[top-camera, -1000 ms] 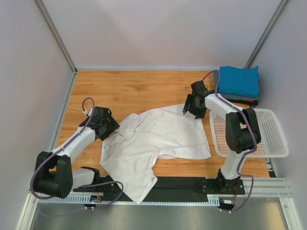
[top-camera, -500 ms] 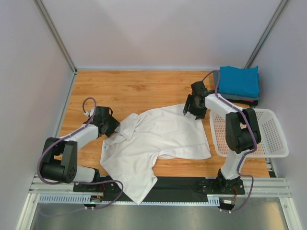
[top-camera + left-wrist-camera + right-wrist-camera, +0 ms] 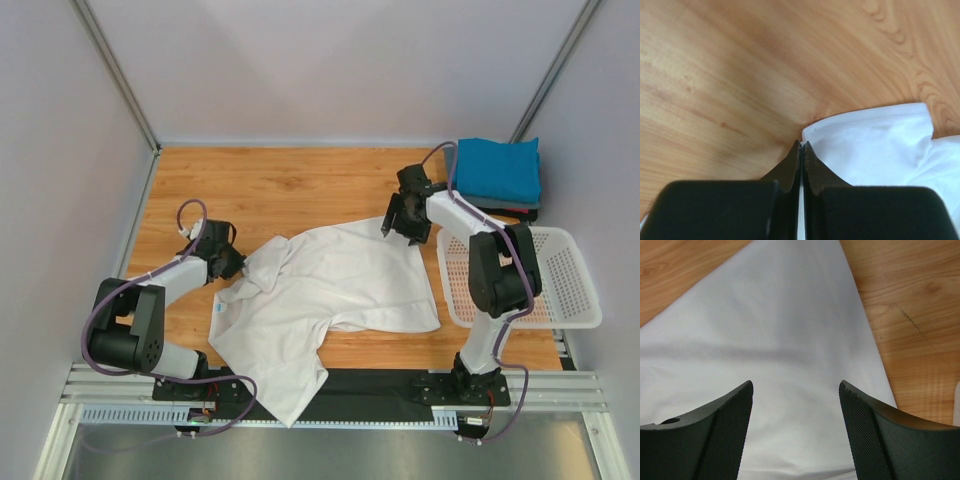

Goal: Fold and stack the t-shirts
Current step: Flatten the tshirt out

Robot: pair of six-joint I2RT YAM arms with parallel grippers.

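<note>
On the worktop the white shirt lies spread and rumpled across the middle, not yet folded, its lower part hanging over the near edge. The teal shirt sits folded on top of the dark grey shirt in the far right corner, so I judge at least three shirts done and one left to fold and stack. The left gripper is pressed together, seemingly pinching the white shirt's sleeve hem, while the right gripper hangs spread over its far right corner, gripping nothing.
</note>
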